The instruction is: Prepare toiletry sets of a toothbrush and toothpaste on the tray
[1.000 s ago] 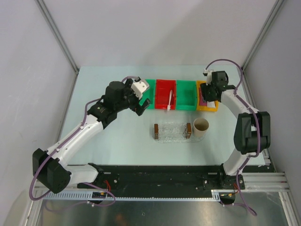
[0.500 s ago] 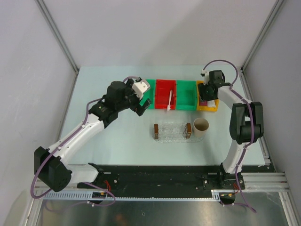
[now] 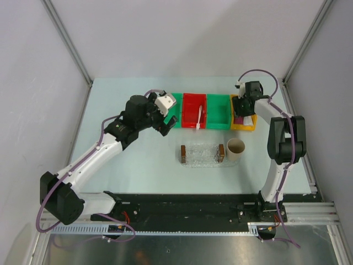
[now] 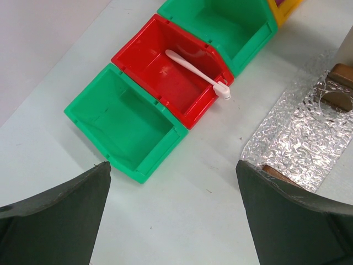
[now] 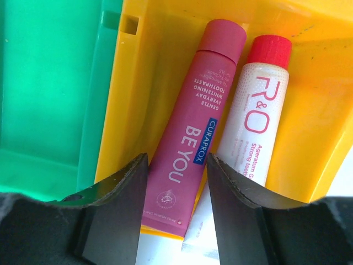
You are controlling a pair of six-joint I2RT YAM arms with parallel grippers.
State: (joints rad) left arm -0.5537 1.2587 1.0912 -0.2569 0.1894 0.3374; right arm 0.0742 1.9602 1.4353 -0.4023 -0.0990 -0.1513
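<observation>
Inside the yellow bin [image 5: 149, 66], the right gripper [image 5: 176, 165] has closed in, jaws half-spread astride the toothpaste [image 5: 193, 132]; pinching or not, I cannot tell, but a pick-up looks near. A red-capped white tube [image 5: 253, 121] lies alongside. Two bins left, the red bin [image 4: 138, 52] holds the toothbrush [image 4: 196, 72]. The tray [image 4: 298, 138], nearer, sits bare; the left gripper [image 4: 172, 168] gapes empty.

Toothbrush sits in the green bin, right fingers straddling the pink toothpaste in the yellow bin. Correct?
No: the toothbrush lies in the red bin, its head over the rim, per the left wrist view. The right fingers do straddle the pink toothpaste in the yellow bin.
</observation>
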